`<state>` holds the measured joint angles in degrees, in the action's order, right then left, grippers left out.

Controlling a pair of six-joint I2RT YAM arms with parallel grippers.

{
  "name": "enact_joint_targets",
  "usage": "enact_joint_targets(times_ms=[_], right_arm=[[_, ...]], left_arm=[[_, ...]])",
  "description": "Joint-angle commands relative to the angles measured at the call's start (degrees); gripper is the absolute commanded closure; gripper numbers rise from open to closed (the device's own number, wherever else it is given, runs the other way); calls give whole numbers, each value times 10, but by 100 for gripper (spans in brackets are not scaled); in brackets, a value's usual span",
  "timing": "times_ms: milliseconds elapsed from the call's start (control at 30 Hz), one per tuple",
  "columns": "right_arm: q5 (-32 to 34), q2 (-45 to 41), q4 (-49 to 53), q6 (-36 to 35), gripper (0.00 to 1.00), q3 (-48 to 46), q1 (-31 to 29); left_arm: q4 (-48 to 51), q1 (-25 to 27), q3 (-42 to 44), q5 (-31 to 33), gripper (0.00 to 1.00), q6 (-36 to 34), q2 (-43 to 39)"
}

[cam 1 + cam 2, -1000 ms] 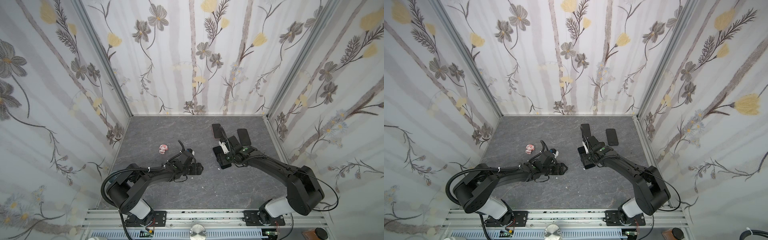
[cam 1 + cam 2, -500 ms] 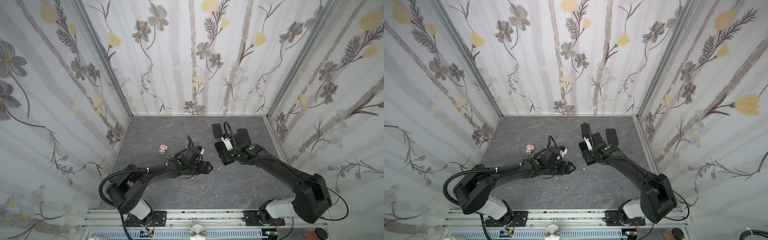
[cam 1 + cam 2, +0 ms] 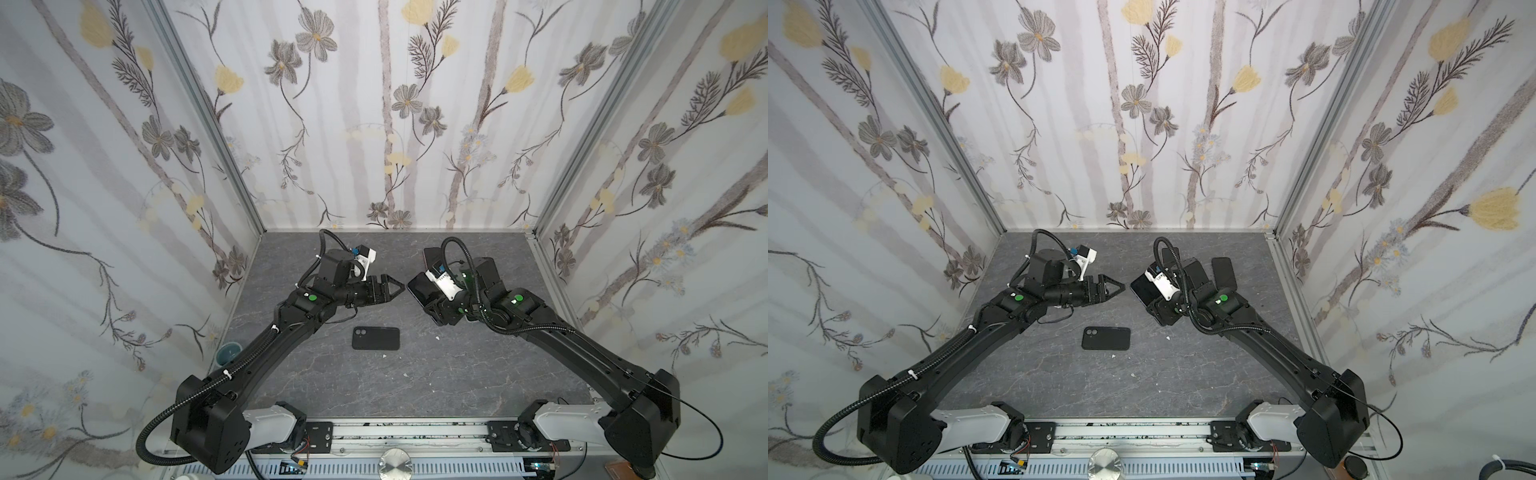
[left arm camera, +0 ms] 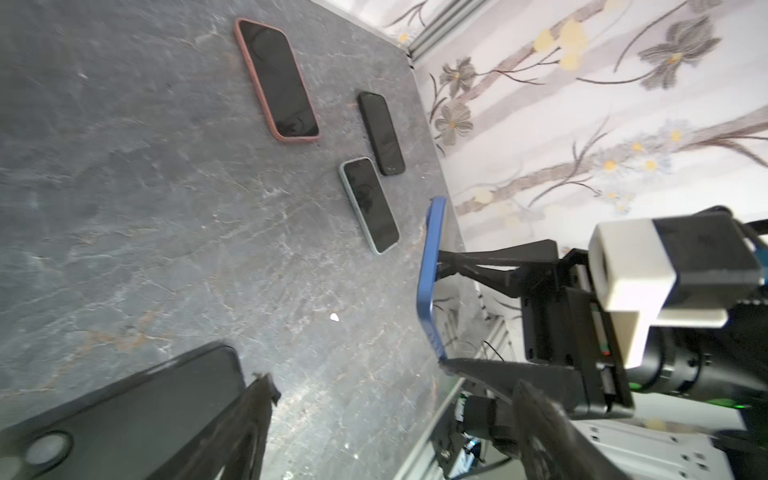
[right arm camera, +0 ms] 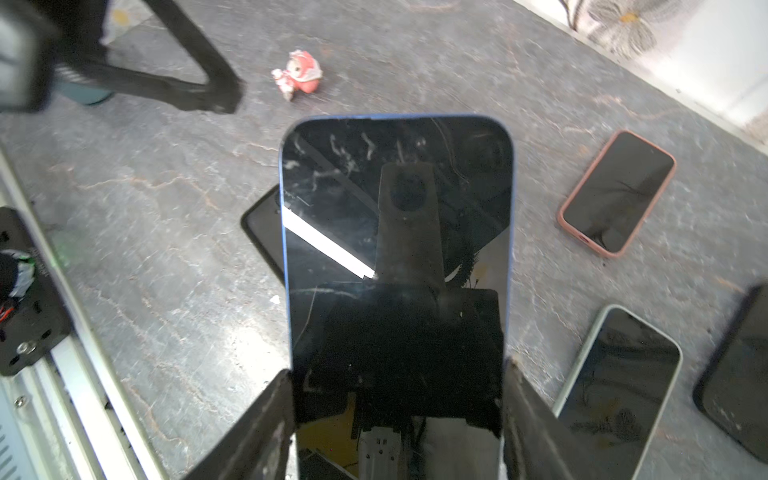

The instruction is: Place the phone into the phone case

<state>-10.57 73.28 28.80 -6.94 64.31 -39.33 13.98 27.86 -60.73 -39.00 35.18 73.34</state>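
A blue-edged phone [image 5: 395, 249] with a dark screen is lifted off the table, and my right gripper [image 5: 397, 382] is shut on its two long edges. In both top views this phone [image 3: 419, 287] [image 3: 1143, 291] hangs right of centre. The black phone case [image 3: 376, 338] [image 3: 1106, 338] lies flat on the grey table [image 3: 374, 395], camera cutout to the left; the phone partly hides the case [image 5: 262, 224] in the right wrist view. My left gripper [image 3: 401, 286] [image 4: 395, 386] hovers open and empty above and behind the case [image 4: 124, 415], its tips pointing at the phone [image 4: 430, 282].
Three other phones lie at the back right: one in a pink case [image 4: 276, 83], a black one [image 4: 381, 133], one in a pale green case [image 4: 369, 205]. A small pink toy [image 5: 297, 75] sits at the back left and a teal cup [image 3: 228, 353] by the left wall.
My left gripper has risen off the case and moved back, leaving the case flat on the table. The right gripper has lifted the phone higher above the table.
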Motion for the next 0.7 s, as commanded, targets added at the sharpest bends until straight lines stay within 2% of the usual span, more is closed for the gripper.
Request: enact_joint_targets(times_ms=[0, 100, 167, 233, 367, 433, 533, 600, 667], right_arm=[[-28, 1, -35, -48, 46, 15, -23], [-25, 15, -32, -55, 46, 26, -45], [-24, 23, -29, -57, 46, 30, -55], [-24, 28, -27, -57, 46, 33, -61], [-22, 32, -26, -57, 46, 35, -68], [-18, 29, -32, -52, 46, 34, -68], [-20, 27, -40, -48, 46, 33, -69], [-19, 25, -46, -44, 45, 34, -69], [-10, 21, -55, -39, 37, 32, -70]], left_arm=[[-1, -3, -7, -105, 15, 29, 6], [-4, -3, -1, -124, 20, 32, 6], [-5, -3, 6, -126, 28, 31, 2], [-8, -3, 13, -126, 40, 27, -3], [-21, -3, 30, -123, 70, 27, -10], [-25, -4, 36, -115, 77, 26, -30], [-28, -4, 42, -104, 94, 27, -36], [-30, -5, 42, -98, 99, 28, -36], [-32, -5, 41, -87, 100, 29, -38]])
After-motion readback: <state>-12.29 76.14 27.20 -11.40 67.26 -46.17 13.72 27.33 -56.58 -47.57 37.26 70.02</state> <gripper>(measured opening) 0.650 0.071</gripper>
